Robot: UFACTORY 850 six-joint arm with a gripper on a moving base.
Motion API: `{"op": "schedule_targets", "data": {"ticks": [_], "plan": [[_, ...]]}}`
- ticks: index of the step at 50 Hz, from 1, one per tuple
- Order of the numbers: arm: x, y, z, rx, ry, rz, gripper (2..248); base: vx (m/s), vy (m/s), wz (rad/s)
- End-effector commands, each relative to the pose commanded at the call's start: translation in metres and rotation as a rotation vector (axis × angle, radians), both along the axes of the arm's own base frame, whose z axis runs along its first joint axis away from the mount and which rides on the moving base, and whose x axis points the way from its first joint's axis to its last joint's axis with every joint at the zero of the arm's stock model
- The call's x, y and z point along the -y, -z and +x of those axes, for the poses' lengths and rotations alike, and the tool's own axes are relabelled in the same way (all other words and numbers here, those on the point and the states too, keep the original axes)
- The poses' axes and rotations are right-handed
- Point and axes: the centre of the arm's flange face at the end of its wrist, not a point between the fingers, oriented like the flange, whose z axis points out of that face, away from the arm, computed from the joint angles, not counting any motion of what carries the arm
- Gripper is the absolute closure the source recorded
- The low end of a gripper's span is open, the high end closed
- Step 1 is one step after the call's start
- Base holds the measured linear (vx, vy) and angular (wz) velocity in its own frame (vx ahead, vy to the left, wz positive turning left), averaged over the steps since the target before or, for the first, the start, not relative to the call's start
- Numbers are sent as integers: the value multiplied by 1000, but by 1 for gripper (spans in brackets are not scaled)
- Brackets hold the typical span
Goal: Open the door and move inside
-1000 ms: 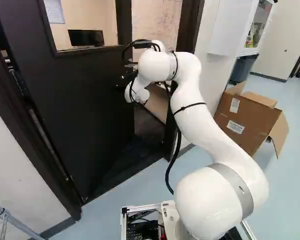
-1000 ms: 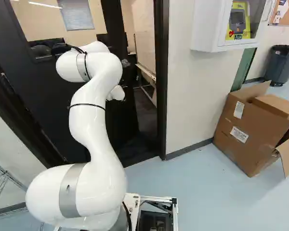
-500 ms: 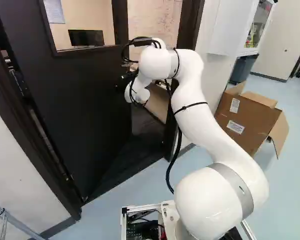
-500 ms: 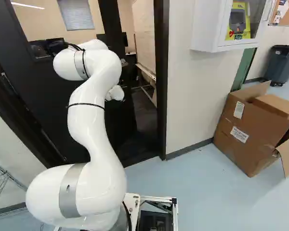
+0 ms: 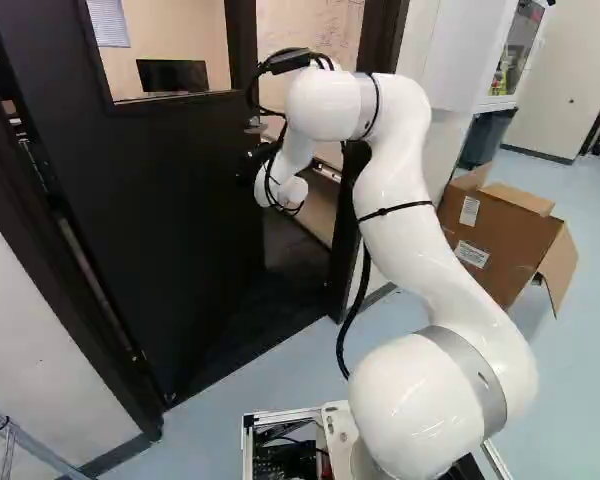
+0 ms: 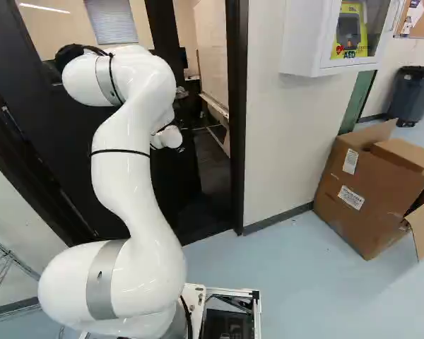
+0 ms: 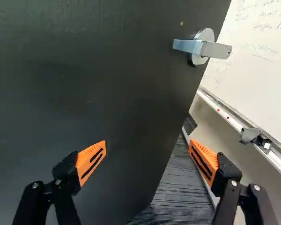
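The black gripper [image 5: 250,165] is partly hidden beyond the wrist in the left base view, close by the dark door [image 5: 170,220]. That door stands ajar, swung into the room beyond, with a gap along its handle side. In the wrist view the gripper [image 7: 148,143] is open, its orange fingers wide apart and nothing held. One finger has the door face [image 7: 93,79] behind it, the other the gap beside the door's edge. The silver lever handle [image 7: 201,48] lies ahead of the fingers, near that edge, clear of both.
The dark door frame [image 6: 237,141] borders the opening on its right. Beyond are a whiteboard [image 7: 257,61] and its tray. An open cardboard box [image 6: 371,191] stands on the floor by the wall, below a white cabinet [image 6: 332,35]. A wire rack [image 5: 5,440] stands at the left.
The door has swung slightly farther inward. My arm's upper part has risen and drawn back, with the wrist shifting a little right in the left base view. The base has not moved.
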Motion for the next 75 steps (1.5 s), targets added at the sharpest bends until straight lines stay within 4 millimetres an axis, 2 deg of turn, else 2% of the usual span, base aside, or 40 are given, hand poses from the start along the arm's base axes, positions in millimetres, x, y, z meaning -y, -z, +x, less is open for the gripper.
{"op": "schedule_targets", "data": {"ticks": [40, 75], "plan": [[32, -16, -79, -75, 36, -8, 3, 0, 0, 0], [63, -27, -148, -134, 153, 30, 3, 0, 0, 0]]}}
